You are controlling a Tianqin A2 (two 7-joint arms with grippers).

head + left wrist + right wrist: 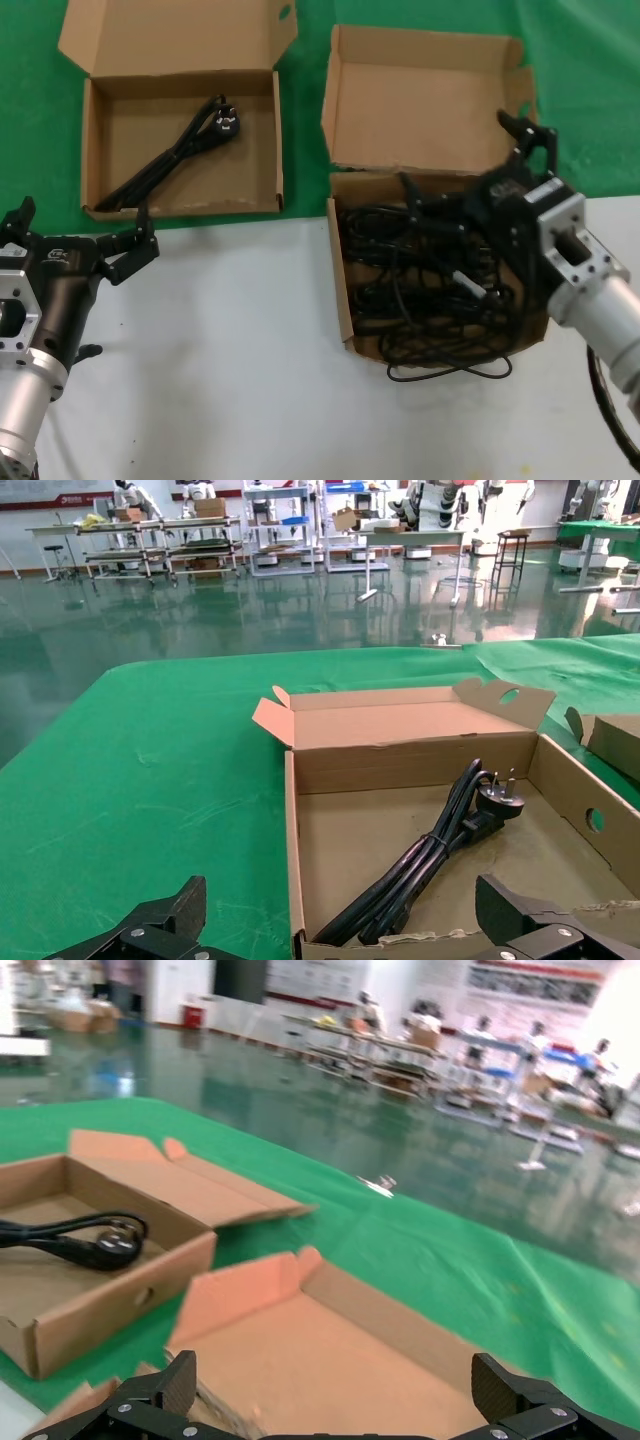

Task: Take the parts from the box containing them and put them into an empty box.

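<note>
The cords (430,290) are thin black leads with moulded plugs, heaped in a loose tangle that fills the square box (430,110) at the right of the head view. Some loops spill over its near wall onto the white table (220,340). Its tall lid stands open behind the heap.

One more cord (175,150) lies alone in the wide box (180,50) at the left, stretched as a long bundle from the near left corner toward the far right, its three-pin plug (497,798) at the far end. That box's lid lies folded back on the green cloth (20,110), an oval hole near one corner.

The right gripper (475,165) hangs over the tangle, its fingers spread wide and holding nothing; the arm hides the right side of the heap. The left gripper (80,235) waits over the white table just in front of the wide box, fingers also spread wide and empty.
</note>
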